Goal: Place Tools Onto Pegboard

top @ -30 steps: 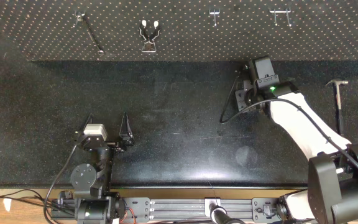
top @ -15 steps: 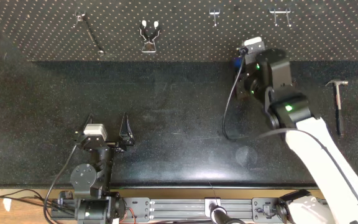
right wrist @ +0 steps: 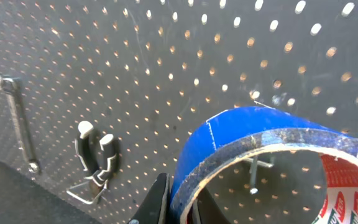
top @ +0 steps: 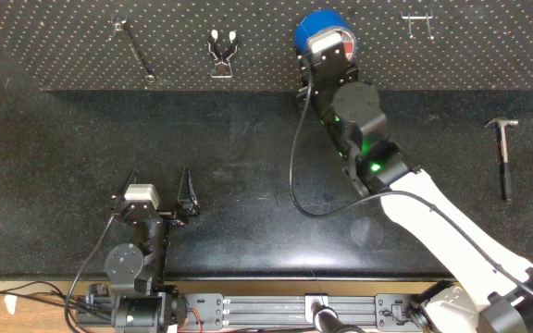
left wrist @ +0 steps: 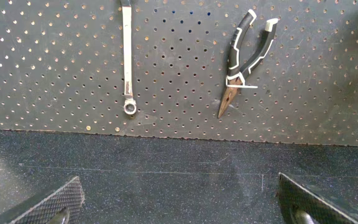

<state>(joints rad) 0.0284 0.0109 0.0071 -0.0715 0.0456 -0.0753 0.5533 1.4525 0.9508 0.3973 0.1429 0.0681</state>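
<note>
Blue tape roll (top: 320,32) is held up against the pegboard (top: 63,46), at its upper middle, between the hung pliers (top: 222,54) and the double hook (top: 417,23) farther right. In the right wrist view the roll (right wrist: 260,155) is tilted, its open centre facing the board, and a small metal peg (right wrist: 253,174) shows through the hole; contact with the peg cannot be judged.

Right gripper (top: 327,57) is clamped on the roll's wall, one finger (right wrist: 157,202) outside and the other inside the ring. The right arm reaches diagonally up from the lower right, its cable (top: 294,176) hanging in a loop over the table (top: 248,185).

Pliers (left wrist: 244,59) hang nose down, handles up. Wrench (left wrist: 127,62) hangs straight, well left of the pliers, with bare board between them and the roll.

Hammer (top: 502,153) lies on the table near the right edge, head toward the board, well apart from the arm.

Left gripper (top: 160,176) sits low at the left near its base, jaws spread wide with nothing between them; a broad strip of dark mat lies between it and the board's lower edge.
</note>
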